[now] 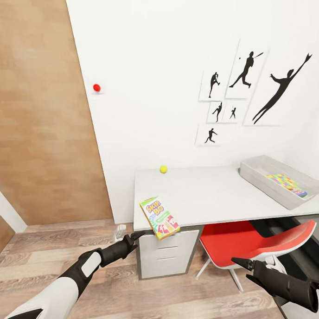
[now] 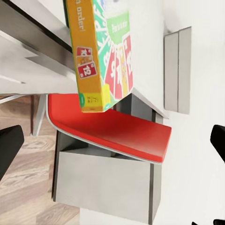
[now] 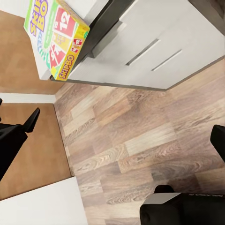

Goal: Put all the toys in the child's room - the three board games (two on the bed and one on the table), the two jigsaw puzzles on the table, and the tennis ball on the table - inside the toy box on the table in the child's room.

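Overhanging the table (image 1: pixel 209 199) edge, the colourful Skip-Bo board game (image 1: pixel 159 218) sits beyond the spread-fingered left hand (image 1: pixel 138 234)

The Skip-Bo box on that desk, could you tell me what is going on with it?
The Skip-Bo box lies at the desk's front edge, overhanging it. The left gripper sits open just below it, holding nothing. The tennis ball rests by the wall, and the toy box holds one colourful item.
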Controlling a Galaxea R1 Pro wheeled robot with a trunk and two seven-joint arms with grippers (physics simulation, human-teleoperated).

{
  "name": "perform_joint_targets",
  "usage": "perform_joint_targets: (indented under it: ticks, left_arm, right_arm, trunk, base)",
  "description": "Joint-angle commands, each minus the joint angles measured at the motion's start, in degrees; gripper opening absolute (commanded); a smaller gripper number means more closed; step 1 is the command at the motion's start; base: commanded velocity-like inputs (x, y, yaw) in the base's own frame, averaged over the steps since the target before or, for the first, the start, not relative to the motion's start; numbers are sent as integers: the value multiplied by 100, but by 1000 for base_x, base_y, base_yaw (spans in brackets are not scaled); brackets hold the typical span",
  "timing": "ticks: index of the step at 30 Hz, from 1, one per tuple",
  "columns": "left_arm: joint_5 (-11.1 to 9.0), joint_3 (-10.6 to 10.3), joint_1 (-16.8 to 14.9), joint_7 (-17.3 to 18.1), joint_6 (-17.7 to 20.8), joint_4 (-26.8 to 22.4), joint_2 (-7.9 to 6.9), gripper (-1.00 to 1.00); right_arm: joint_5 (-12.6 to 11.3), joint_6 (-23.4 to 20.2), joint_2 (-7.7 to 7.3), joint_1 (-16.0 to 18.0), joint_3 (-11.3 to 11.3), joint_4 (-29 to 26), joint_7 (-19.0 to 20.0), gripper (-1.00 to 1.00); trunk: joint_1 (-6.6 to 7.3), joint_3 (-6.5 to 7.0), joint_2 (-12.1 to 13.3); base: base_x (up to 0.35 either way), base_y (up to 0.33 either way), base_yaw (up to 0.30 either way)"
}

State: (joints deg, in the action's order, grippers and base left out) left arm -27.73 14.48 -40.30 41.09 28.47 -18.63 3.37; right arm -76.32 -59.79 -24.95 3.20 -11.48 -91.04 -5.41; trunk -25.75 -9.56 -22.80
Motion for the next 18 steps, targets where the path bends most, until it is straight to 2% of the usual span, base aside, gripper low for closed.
perform_joint_targets:
  ticks: [1, 3, 18]
  left_arm:
    - [-23, 19, -4, 4, 44, -1, 0, 100]
    - [-22, 20, -4, 4, 44, -1, 2, 100]
    - [-21, 20, -4, -3, 44, -1, 5, 100]
  right_arm:
    - [-59, -21, -1, 5, -4, -5, -57, 100]
    - [-59, -21, -1, 5, -4, -3, -57, 100]
    - [-58, -21, -9, 5, -4, -2, -57, 100]
  trunk:
    - [-3, -12, -12]
    - [-3, -12, -12]
    - [-333, -281, -614]
  base:
    - [1, 0, 0]
    - [0, 0, 0]
    - [0, 0, 0]
